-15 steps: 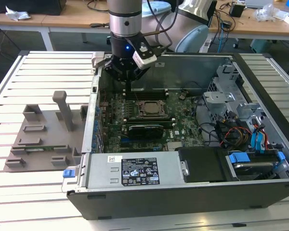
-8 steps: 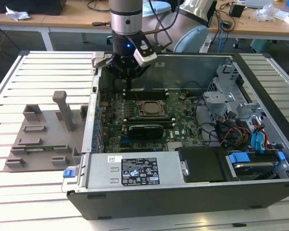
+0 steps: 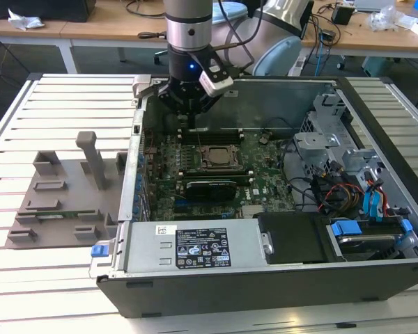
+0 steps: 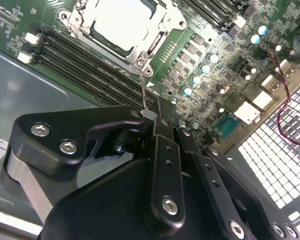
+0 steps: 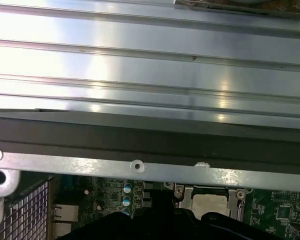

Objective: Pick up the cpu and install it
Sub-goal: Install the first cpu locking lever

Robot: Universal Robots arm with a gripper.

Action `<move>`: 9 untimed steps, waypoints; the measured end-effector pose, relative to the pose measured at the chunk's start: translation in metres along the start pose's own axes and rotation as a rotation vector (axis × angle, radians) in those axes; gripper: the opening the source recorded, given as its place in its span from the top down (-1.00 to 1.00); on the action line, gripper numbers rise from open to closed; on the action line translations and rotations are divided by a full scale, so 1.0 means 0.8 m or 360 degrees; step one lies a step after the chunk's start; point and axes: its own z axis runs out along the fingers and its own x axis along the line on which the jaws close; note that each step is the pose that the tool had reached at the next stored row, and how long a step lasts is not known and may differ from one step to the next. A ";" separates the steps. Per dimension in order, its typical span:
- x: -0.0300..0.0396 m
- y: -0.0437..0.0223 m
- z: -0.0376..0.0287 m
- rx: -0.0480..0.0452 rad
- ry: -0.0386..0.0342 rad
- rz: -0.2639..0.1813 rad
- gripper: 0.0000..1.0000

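Inside the dark square metal socket frame (image 3: pixel 217 157) on the green motherboard (image 3: pixel 265 182), the small flat silvery-grey square cpu (image 4: pixel 121 22) is sitting seated, its pale top also showing in the first wrist view (image 5: pixel 210 204). A thin wire lever (image 4: pixel 143 90) is running from the frame's corner screw down to the tips of the black robot gripper (image 4: pixel 157 116). The fingers (image 4: pixel 166 131) are sitting pressed close together with the lever's end right at them; whether they are actually gripping it, cannot tell. In the exterior view the gripper (image 3: pixel 188 104) is hanging just behind the socket frame, inside the open grey metal computer case (image 3: pixel 279 285), below the silver and black arm wrist (image 3: pixel 189 31). Black memory slots (image 4: pixel 85 70) are lying beside the socket. Toward the exterior view's right, blue drive latches (image 3: pixel 348 228) and coloured cables (image 3: pixel 334 191) are sitting in the case. Toward the exterior view's left, a grey plastic fixture block (image 3: pixel 63 198) is standing on the white slatted table (image 3: pixel 63 104), well apart from the gripper. Wooden desks (image 3: pixel 111 28) are showing behind.
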 end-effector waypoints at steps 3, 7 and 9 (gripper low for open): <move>-0.0046 -0.0003 0.0003 0.0000 0.0000 0.0000 0.79; -0.0106 -0.0008 0.0008 0.0000 0.0000 0.0000 0.79; -0.0138 -0.0010 0.0010 0.0000 0.0000 0.0000 0.79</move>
